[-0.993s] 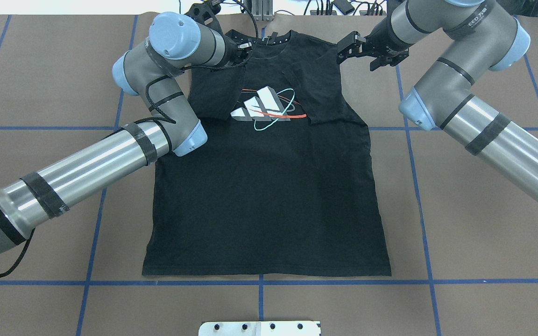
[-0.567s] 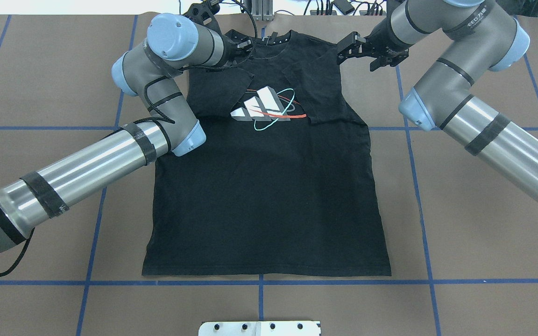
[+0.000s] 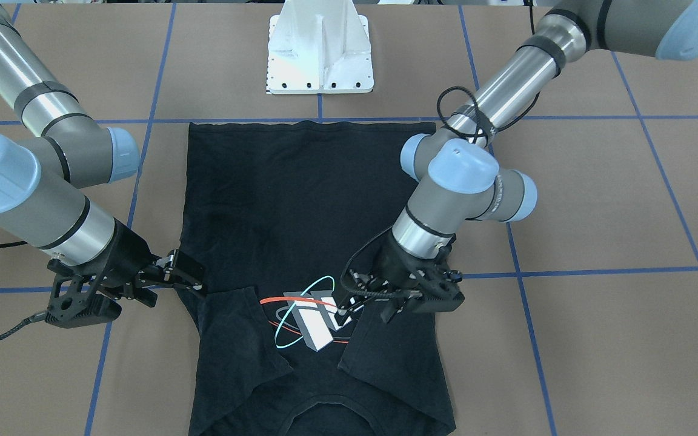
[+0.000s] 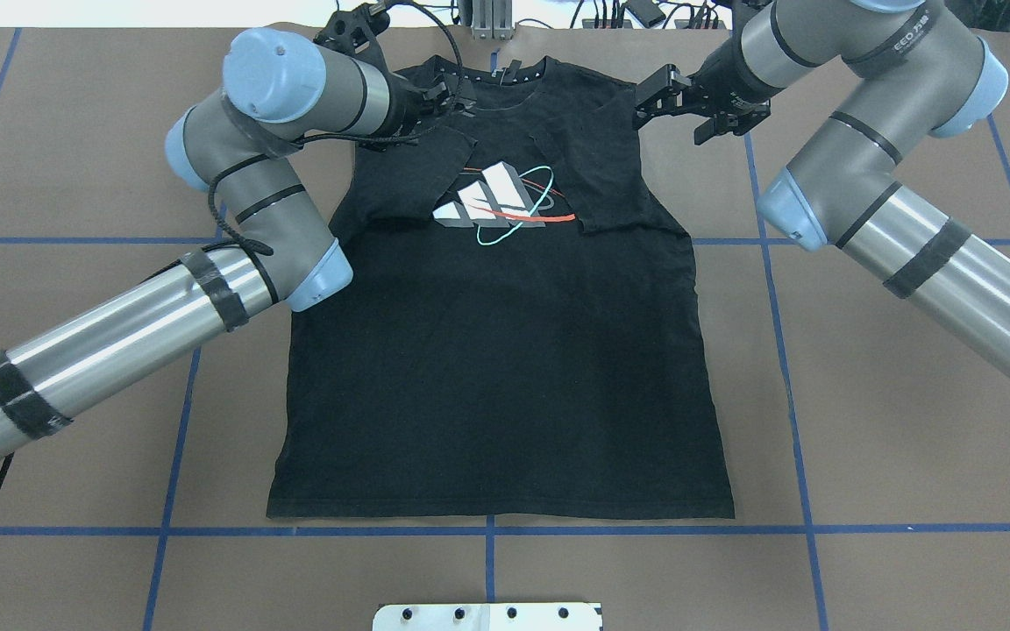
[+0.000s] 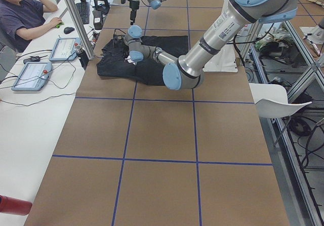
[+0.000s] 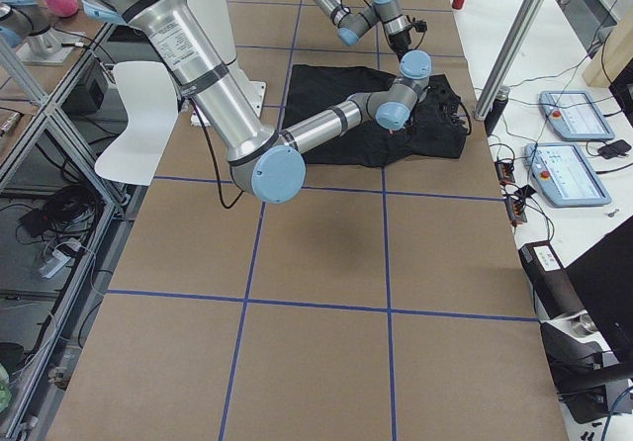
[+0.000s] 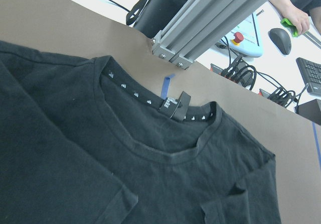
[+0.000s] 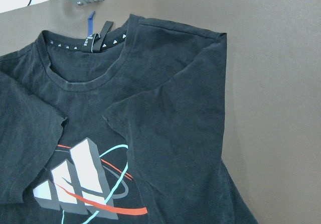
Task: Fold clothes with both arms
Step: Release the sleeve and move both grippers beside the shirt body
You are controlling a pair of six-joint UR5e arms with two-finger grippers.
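Observation:
The black T-shirt [image 4: 496, 368] lies flat on the table with its logo [image 4: 496, 202] facing up and its collar at the far edge. Both short sleeves are folded inward onto the chest. My left gripper [image 4: 457, 96] hovers over the left shoulder beside the collar, open and holding nothing; the front view shows this left gripper [image 3: 349, 300] next to the logo. My right gripper [image 4: 650, 92] is at the outer edge of the right shoulder, open, and the right gripper [image 3: 194, 278] hovers well above the shirt's edge. Both wrist views show cloth and table, no gripper fingers.
The white pedestal [image 3: 320, 54] stands just beyond the shirt's hem. An aluminium frame post [image 7: 210, 18] and cables run along the table's far edge behind the collar. A person [image 5: 25, 13] sits at a side desk with control tablets. Blue tape lines grid the brown tabletop.
My left arm's elbow and wrist have swung outward to the left, uncovering more of the folded left sleeve. The right gripper has shifted slightly toward the hem. The shirt lies still.

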